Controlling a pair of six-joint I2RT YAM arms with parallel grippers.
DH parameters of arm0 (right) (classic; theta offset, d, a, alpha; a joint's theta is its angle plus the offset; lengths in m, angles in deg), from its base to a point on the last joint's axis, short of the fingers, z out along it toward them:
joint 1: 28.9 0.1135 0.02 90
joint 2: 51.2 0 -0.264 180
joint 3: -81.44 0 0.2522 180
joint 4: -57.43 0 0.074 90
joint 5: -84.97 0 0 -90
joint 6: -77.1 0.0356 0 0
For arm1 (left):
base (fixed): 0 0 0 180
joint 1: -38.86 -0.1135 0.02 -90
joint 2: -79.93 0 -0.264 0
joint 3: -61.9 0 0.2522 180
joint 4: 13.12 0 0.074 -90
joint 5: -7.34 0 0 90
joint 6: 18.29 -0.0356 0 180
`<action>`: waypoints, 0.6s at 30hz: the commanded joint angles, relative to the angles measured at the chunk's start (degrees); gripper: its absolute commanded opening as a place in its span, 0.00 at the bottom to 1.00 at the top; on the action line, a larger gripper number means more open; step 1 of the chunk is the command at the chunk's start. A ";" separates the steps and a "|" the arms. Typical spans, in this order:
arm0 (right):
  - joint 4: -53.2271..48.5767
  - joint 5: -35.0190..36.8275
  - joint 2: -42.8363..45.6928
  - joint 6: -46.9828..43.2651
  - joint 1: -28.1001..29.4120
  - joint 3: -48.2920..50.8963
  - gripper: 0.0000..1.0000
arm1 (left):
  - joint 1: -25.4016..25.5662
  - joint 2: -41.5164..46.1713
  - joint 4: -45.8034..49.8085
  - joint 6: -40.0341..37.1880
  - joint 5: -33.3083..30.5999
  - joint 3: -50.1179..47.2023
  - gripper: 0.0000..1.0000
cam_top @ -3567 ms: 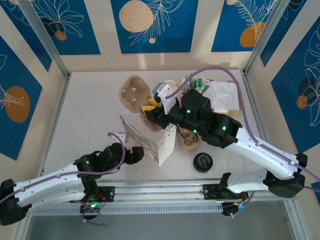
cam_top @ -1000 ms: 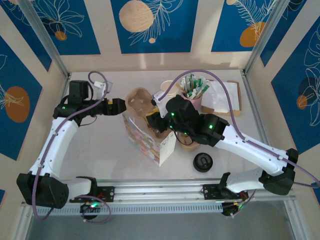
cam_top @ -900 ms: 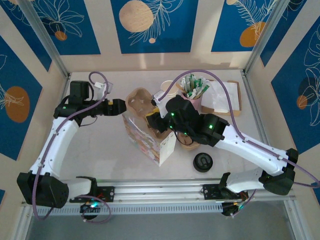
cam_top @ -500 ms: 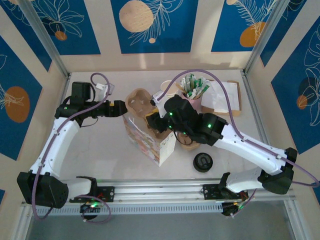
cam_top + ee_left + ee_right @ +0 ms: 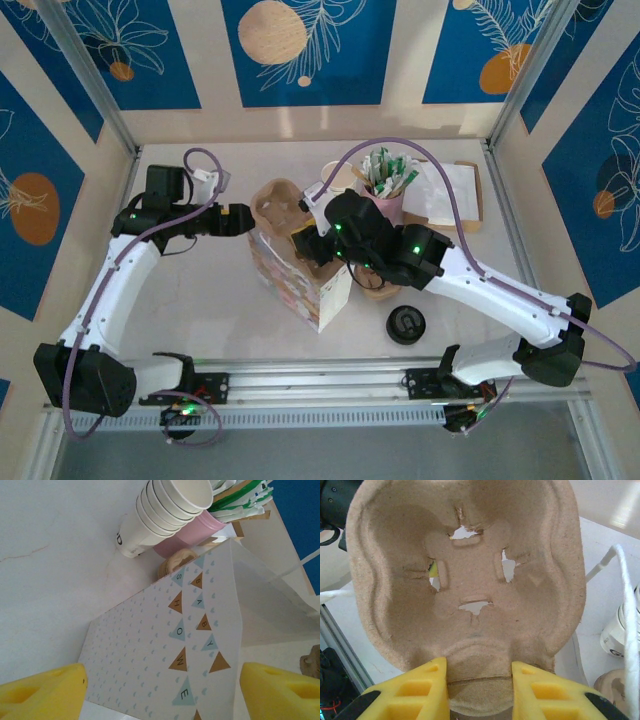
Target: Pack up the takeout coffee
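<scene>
Found the cup carrier [image 5: 470,580] clamped by its near rim in the right hand [image 5: 479,692]: yellow fingers [image 5: 415,692] closed on either side of the brown pulp edge, the four-slot face turned to the wrist camera. From above, placed the carrier at mid-desk, just behind the paper bag [image 5: 297,285] and between the left hand [image 5: 240,217] and the stack of paper cups [image 5: 335,178]. Cannot tell whether the carrier's far end touches the desk [image 5: 190,290] or hangs clear.

Noted the left hand open, its yellow fingers wide apart at the bottom corners of its wrist view, gripping nothing. Logged it just left of the carrier, pointing at it; contact not discernible. Through its camera, read the bag's side panel printed with small hearts and a bunting of letters, with the cup stack standing upright beyond the bag and a pink cup [image 5: 192,530] stuffed with green and white sachets beside the stack.

Marked a black lid [image 5: 406,324] flat on the desk near the front edge, right of the bag and well apart from both hands.
</scene>
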 commanded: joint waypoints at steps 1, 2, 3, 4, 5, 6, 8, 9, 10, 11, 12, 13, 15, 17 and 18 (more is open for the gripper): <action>-1.38 1.73 -0.67 0.85 0.49 -2.37 0.31 | 0.56 -0.09 1.23 -1.04 -3.55 -0.35 0.80; -1.70 2.03 -0.78 0.98 0.47 -2.44 0.31 | 0.59 0.04 1.17 -0.86 -4.69 -0.31 0.80; -1.89 2.04 -0.89 1.03 0.53 -2.49 0.31 | 0.58 0.15 0.95 -0.63 -5.39 -0.45 0.80; -2.09 2.08 -1.01 1.05 0.48 -2.58 0.31 | 0.52 0.27 0.67 -0.38 -5.80 -0.57 0.80; -2.44 2.13 -1.21 1.12 0.50 -2.78 0.31 | 0.59 0.37 0.34 -0.03 -5.95 -0.71 0.80; -2.99 2.21 -1.43 1.16 0.52 -2.99 0.31 | 0.52 0.39 0.12 0.35 -5.94 -0.76 0.79; -4.04 2.32 -2.11 1.24 0.53 -3.53 0.31 | 0.57 0.50 -0.19 0.83 -6.51 -0.75 0.80; -4.56 2.30 -2.47 1.23 0.57 -3.81 0.31 | 0.58 0.68 -0.39 1.13 -7.01 -0.75 0.80; -4.97 2.30 -2.75 1.32 0.60 -4.11 0.31 | 0.57 0.88 -0.65 1.33 -7.27 -0.88 0.80; -5.30 2.24 -3.05 1.30 0.54 -4.30 0.31 | 0.55 1.09 -1.00 1.48 -7.33 -1.02 0.80; -5.64 2.08 -3.37 1.28 0.57 -4.40 0.31 | 0.54 1.33 -1.47 1.64 -7.13 -1.31 0.80; -6.00 1.92 -3.66 1.35 0.53 -4.63 0.31 | 0.56 1.57 -1.86 1.79 -7.03 -1.48 0.80; -7.11 1.60 -4.40 1.43 0.58 -5.51 0.31 | 0.58 1.87 -2.35 1.96 -7.00 -1.97 0.80; -8.01 1.56 -5.11 1.52 0.60 -6.24 0.31 | 0.52 1.82 -2.06 1.96 -7.96 -1.89 0.80; -8.75 1.76 -5.47 1.56 0.62 -6.63 0.31 | 0.59 1.75 -2.00 1.99 -8.47 -1.80 0.80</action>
